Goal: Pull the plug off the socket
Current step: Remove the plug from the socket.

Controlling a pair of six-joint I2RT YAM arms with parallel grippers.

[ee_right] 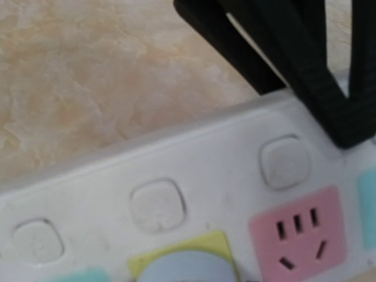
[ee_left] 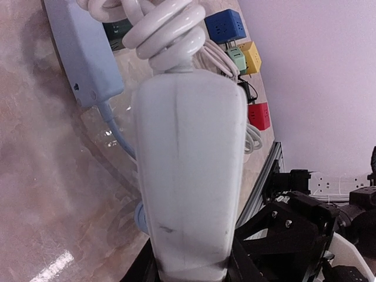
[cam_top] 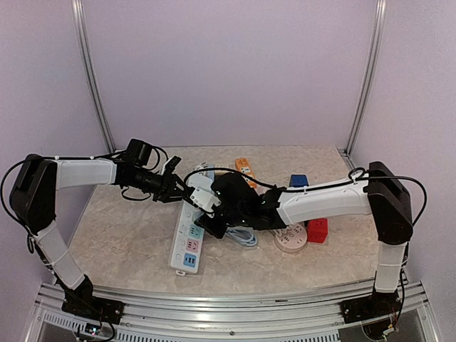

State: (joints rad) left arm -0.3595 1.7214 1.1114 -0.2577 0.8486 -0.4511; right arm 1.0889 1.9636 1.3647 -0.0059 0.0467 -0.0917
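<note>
White power strip: clenched in my left gripper, near its far end.
Right gripper: fingertips on the strip's edge; clasped or not, I cannot tell.
Axis: strip runs from the table's near edge to its far edge; I judge the pull goes up.

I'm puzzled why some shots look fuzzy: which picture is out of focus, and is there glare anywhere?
Right wrist view: soft and blurred, the white plastic power strip with its pink socket seemingly too close to focus. Left wrist view: the white plastic power strip is sharper, with bright glare on the beige marble-patterned tabletop. Top view: even light, faint shadows.
</note>
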